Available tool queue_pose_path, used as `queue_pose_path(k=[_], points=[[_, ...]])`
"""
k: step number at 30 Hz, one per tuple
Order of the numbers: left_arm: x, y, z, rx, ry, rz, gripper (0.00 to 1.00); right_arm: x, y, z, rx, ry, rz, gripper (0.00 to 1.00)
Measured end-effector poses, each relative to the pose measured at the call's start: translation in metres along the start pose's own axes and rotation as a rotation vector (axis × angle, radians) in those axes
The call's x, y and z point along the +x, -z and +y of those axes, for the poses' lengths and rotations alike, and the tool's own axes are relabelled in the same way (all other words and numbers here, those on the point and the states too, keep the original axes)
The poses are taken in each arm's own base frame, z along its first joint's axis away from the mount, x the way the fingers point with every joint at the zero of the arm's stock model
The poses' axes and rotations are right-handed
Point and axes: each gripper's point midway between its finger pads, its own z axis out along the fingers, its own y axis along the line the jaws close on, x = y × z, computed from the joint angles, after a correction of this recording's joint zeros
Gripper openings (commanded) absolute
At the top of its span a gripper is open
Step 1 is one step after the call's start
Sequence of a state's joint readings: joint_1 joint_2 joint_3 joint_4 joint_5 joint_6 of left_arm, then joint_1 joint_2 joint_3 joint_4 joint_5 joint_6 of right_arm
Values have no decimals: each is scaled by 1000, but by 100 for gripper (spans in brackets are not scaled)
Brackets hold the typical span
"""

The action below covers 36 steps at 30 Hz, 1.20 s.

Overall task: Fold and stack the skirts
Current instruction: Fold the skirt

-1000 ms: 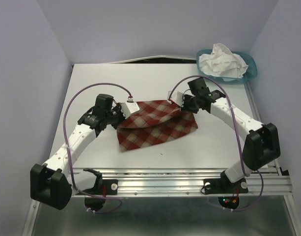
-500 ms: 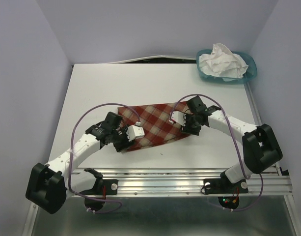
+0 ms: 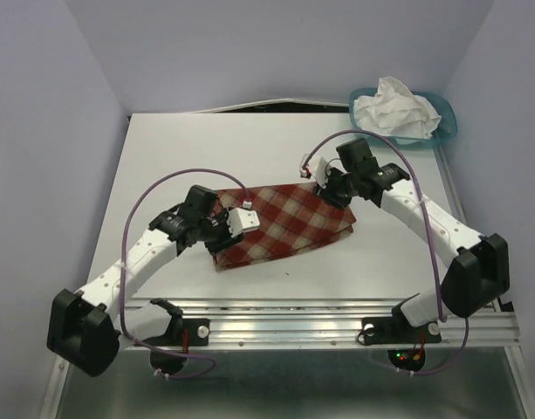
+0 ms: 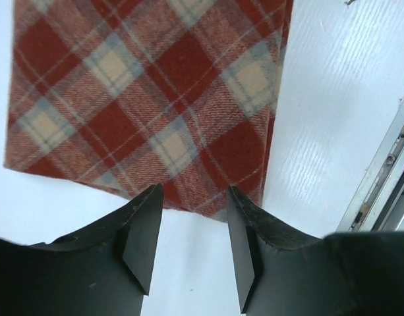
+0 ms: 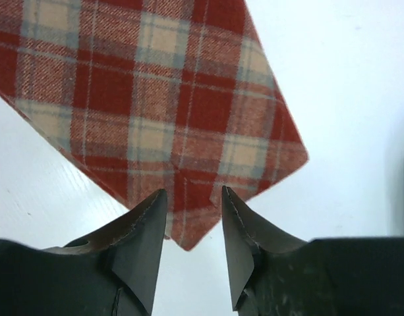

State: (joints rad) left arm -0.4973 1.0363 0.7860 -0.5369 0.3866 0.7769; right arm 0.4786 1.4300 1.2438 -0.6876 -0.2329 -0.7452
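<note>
The red-and-cream plaid skirt point(image 3: 284, 223) lies folded flat on the white table point(image 3: 180, 148). My left gripper point(image 3: 222, 237) is open and empty just off the skirt's left edge; in the left wrist view the gripper point(image 4: 192, 217) shows bare table between its fingers and the plaid skirt point(image 4: 149, 99) beyond the tips. My right gripper point(image 3: 322, 185) is open and empty above the skirt's back right corner; in the right wrist view the gripper point(image 5: 194, 217) frames that corner of the plaid skirt point(image 5: 155, 99). The white skirt point(image 3: 394, 109) lies crumpled in the teal basket point(image 3: 449, 127).
The teal basket stands at the table's back right corner. A metal rail point(image 3: 337, 323) runs along the near edge and also shows in the left wrist view point(image 4: 379, 178). Purple cables loop over both arms.
Both grippers carried the skirt's back edge forward and let go. The skirt now lies folded into a narrower band.
</note>
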Motion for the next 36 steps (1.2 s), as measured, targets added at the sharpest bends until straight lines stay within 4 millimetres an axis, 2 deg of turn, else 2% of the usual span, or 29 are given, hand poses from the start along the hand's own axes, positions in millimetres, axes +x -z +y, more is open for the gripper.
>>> queue_pose_path(k=[4,6,9,13,16,19,22,24,28,31,33,36], points=[[19,-27,-1,53,36,94,49,18,-28,4,-51,-77,71,42],[25,-35,1,56,44,120,48,41,-50,7,-90,-131,142,41],[37,-46,5,44,52,166,45,73,-71,7,-116,-189,233,41],[59,-63,9,31,75,251,42,92,-81,6,-110,-214,284,39],[77,-78,12,28,101,324,39,109,-87,20,-131,-237,319,38],[74,-85,33,-16,127,333,34,121,-89,35,-158,-272,342,38],[72,-94,60,-49,174,347,33,119,-87,43,-167,-319,320,38],[67,-105,98,-113,209,335,33,118,-86,49,-178,-350,310,40],[54,-122,160,-207,260,317,34,106,-87,67,-236,-448,269,52],[40,-138,198,-243,299,293,37,79,-88,97,-339,-544,220,57],[22,-147,226,-281,315,242,40,57,-87,120,-426,-582,190,59],[4,-143,243,-303,340,195,43,16,-79,138,-533,-626,129,60]])
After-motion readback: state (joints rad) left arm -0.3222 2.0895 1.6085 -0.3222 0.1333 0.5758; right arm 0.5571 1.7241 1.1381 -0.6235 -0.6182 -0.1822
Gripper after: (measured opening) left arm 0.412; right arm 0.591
